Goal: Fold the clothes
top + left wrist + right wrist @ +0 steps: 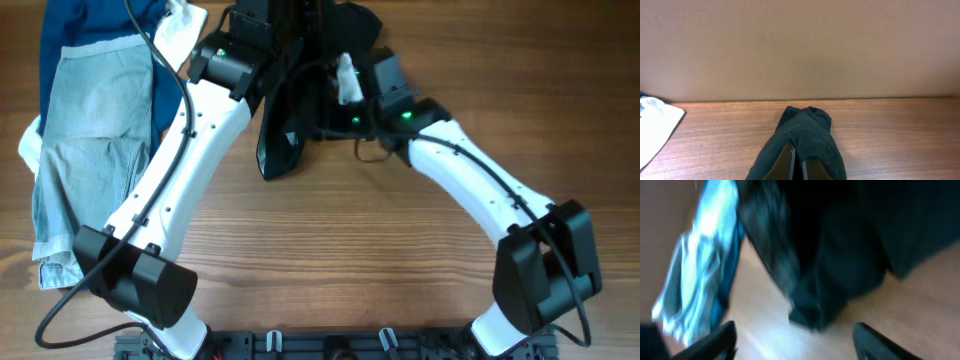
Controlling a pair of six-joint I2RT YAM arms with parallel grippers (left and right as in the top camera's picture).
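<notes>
Shorts [290,120] hanging dark from the left gripper over the far middle of the table [350,230], between the two arms' tips. Left gripper [797,161] clamped on a fold of that black cloth, fingers nearly together. Right gripper [792,332] spread wide and empty just beside the hanging cloth, view blurred, pale denim [90,130] off to the left.

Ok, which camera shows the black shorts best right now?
Overhead: the black shorts show sharp and most fully, though both arms cover parts. Left wrist shows only a bunched fold at the left pincer. Right wrist is close but blurred.
</notes>
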